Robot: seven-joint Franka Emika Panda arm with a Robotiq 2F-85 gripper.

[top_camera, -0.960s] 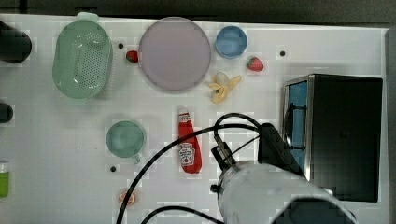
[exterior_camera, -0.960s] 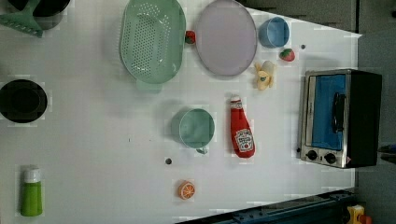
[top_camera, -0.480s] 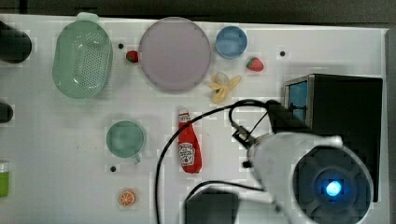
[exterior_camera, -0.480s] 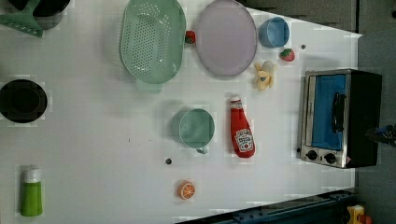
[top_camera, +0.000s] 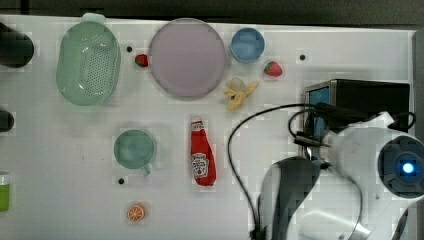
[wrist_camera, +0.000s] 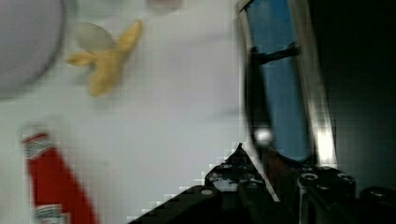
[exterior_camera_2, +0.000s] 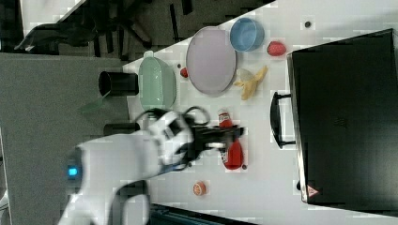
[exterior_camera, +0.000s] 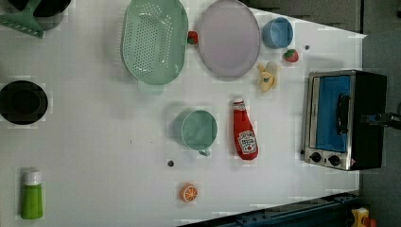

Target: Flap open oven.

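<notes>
At the top view's right, the gripper [exterior_camera_2: 234, 136], nearly clenched on nothing, nears the closed toaster oven [exterior_camera: 345, 118]; next, hook its bar handle [exterior_camera: 341, 113].

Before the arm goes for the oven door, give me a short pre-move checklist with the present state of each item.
1. Oven door shut, ready to flap open: ok.
2. Bar handle free, nothing hooked on it: ok.
3. Table in front of the door bare for the swing: ok.
4. Ketchup bottle and banana apart from the oven: ok.
5. Tool lined up with the handle: not yet, it is still nearing the oven door in the top view.
6. Tool's opening: nearly closed.
</notes>
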